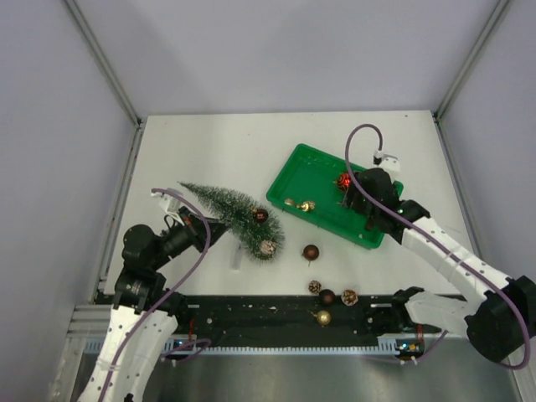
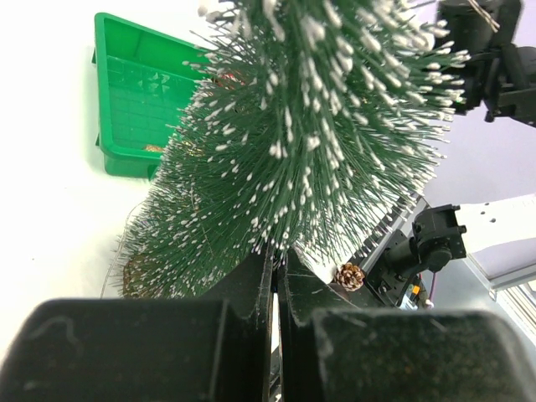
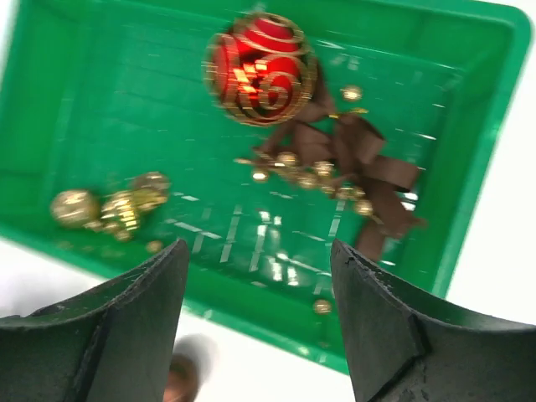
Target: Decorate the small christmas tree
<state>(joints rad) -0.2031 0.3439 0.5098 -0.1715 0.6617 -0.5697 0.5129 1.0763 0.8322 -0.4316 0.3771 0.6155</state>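
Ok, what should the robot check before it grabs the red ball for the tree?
1. Right end effector open: ok.
2. Red ball in front of it, inside the green tray: ok.
3. Brown bow free of the ball: cannot tell.
4. Small christmas tree standing upright: not ok, it lies tilted.
5. Left end effector shut at the tree's bristles, firm hold: cannot tell.
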